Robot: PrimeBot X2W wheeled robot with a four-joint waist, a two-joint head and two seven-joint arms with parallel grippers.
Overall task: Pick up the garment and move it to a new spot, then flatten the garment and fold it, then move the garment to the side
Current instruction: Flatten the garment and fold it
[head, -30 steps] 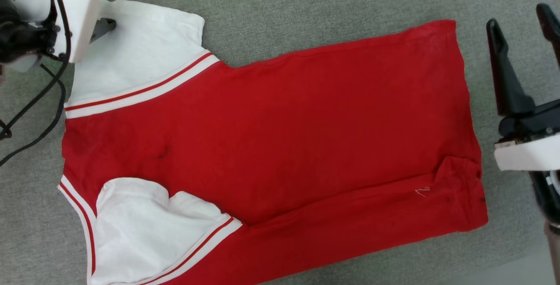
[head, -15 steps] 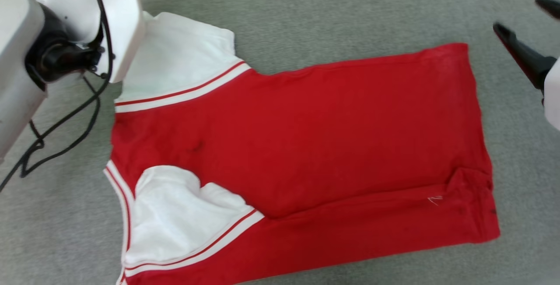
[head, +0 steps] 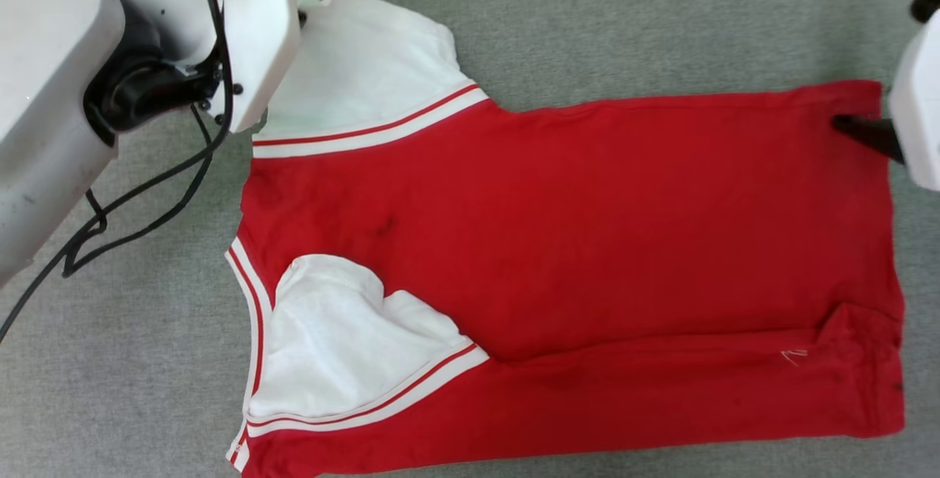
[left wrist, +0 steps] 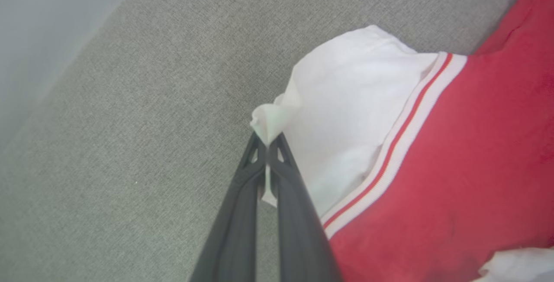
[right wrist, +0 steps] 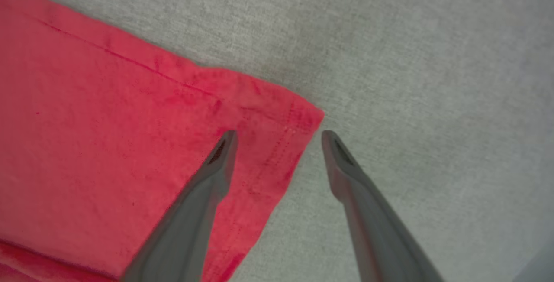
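The garment point(head: 587, 243) lies spread on the grey cloth surface with its plain red side up. One white sleeve is at the far left and the other is folded onto the body near the front. In the left wrist view my left gripper point(left wrist: 268, 145) is shut on the outer corner of the far white sleeve point(left wrist: 346, 113), and the pinched cloth pokes out past the tips. In the head view the white left wrist housing point(head: 253, 30) covers that grip. My right gripper point(right wrist: 279, 139) is open, its fingers straddling the far hem corner point(right wrist: 303, 117). One dark finger point(head: 863, 131) rests over the red hem.
The grey padded surface point(head: 624, 15) runs around the garment on all sides. Black cables point(head: 110, 214) hang from the left arm over the surface at the left. In the left wrist view the surface's edge point(left wrist: 65, 74) drops to a pale floor.
The head camera has shifted, so the whole picture slid right. My left gripper has shut on the far sleeve's corner. My right gripper has moved from beside the hem to the far hem corner.
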